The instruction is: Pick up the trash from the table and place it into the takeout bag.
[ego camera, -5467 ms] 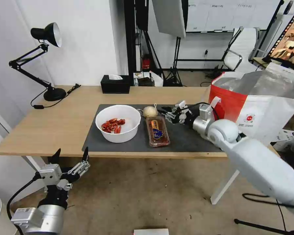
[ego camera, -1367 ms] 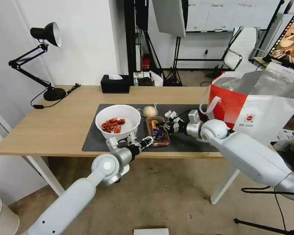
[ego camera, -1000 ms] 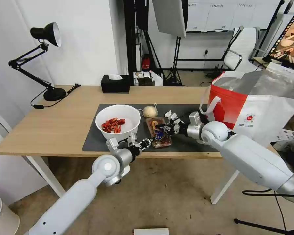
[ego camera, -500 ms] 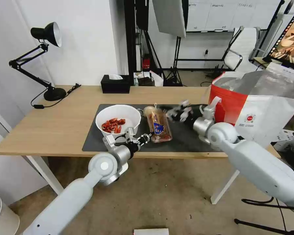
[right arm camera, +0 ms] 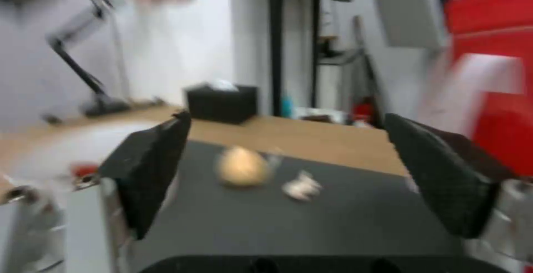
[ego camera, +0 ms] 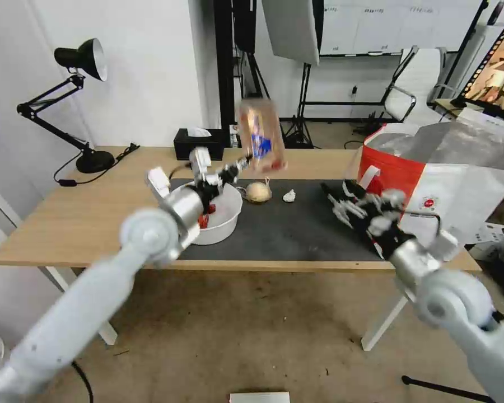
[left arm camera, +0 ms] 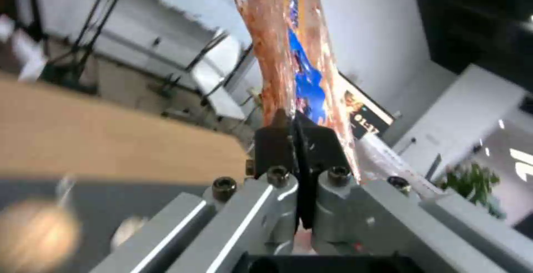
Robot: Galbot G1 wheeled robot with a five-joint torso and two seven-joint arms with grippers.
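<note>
Your long light-wood bench [ego camera: 95, 218] carries a dark grey mat [ego camera: 297, 235], with a black desk lamp [ego camera: 75, 101] and black tissue box [ego camera: 195, 146] at its back. On the mat you see a white bowl with red pieces [ego camera: 224, 215], a tied clear bag with a beige lump [ego camera: 258, 192] and a small crumpled white tissue [ego camera: 289, 196]. Your left gripper [left arm camera: 297, 133], clamped on the clear hinged plastic food tray [ego camera: 260, 134], holds it upright above the bench. Your right gripper [right arm camera: 289, 173] hangs spread wide beside the red-and-white foil-lined takeout bag [ego camera: 431, 168].
</note>
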